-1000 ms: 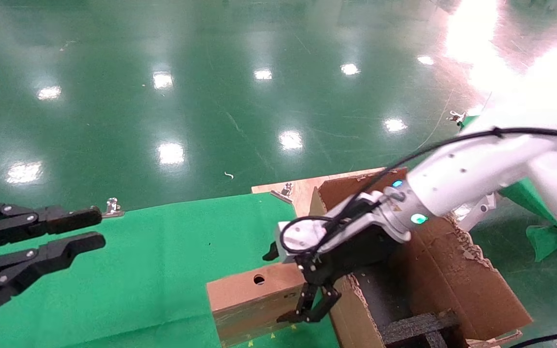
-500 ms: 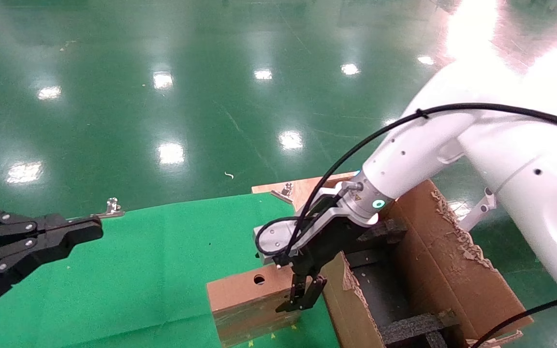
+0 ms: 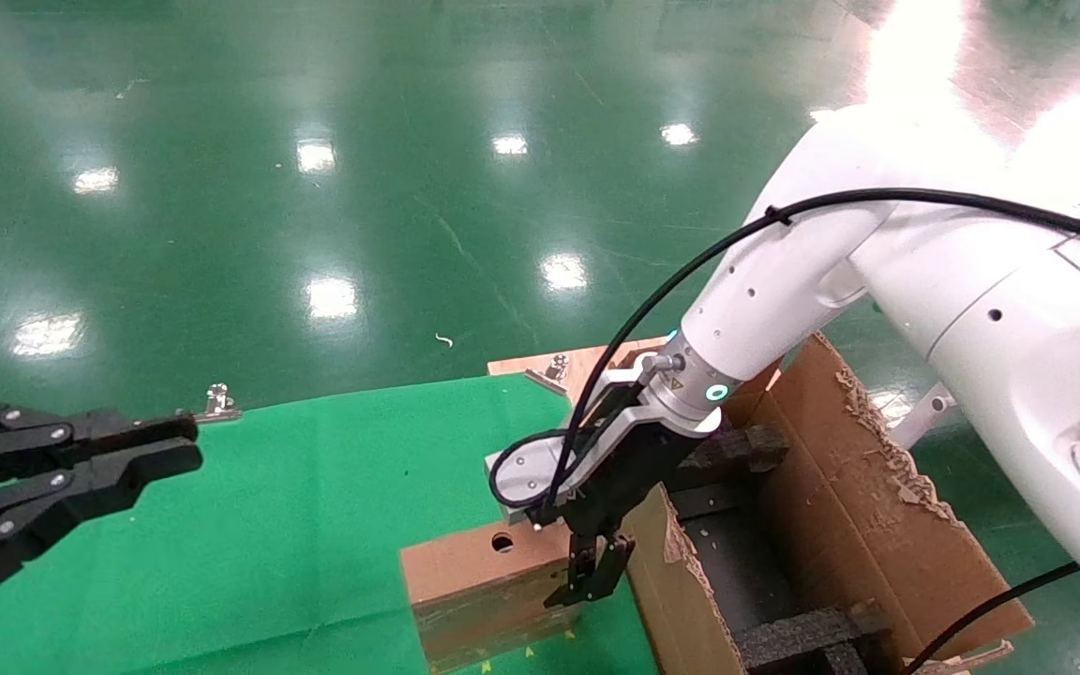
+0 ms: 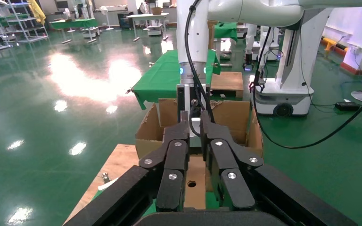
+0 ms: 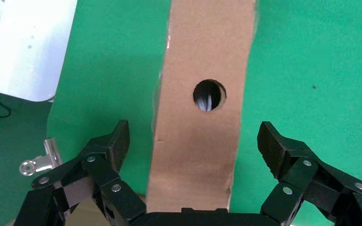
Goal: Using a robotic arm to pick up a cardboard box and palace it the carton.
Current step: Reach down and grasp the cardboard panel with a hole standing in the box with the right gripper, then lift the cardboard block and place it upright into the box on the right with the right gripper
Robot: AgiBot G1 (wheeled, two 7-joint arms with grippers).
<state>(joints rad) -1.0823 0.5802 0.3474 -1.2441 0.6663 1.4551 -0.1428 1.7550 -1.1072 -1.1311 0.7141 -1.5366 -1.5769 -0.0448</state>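
The small cardboard box (image 3: pixel 488 586) stands on edge on the green cloth, round hole up, close to the carton (image 3: pixel 877 544). The white robotic arm (image 3: pixel 765 300) is my right arm. Its gripper (image 3: pixel 592 574) reaches down over the box's right end. In the right wrist view the gripper (image 5: pixel 194 134) is open, one finger on each side of the box's narrow top face (image 5: pixel 202 56), not touching it. My left gripper (image 3: pixel 160 445) hovers at the far left, nearly shut and empty. It faces the box (image 4: pixel 192 181) and carton (image 4: pixel 231 117).
Black foam inserts (image 3: pixel 802 633) lie inside the carton, whose flaps are ragged. A wooden board (image 3: pixel 587 366) lies behind it. Metal clips (image 3: pixel 218 403) hold the cloth's edge. A glossy green floor lies beyond the table.
My right arm lowered its gripper a little over the box's right end. My left gripper's fingers drew closer together.
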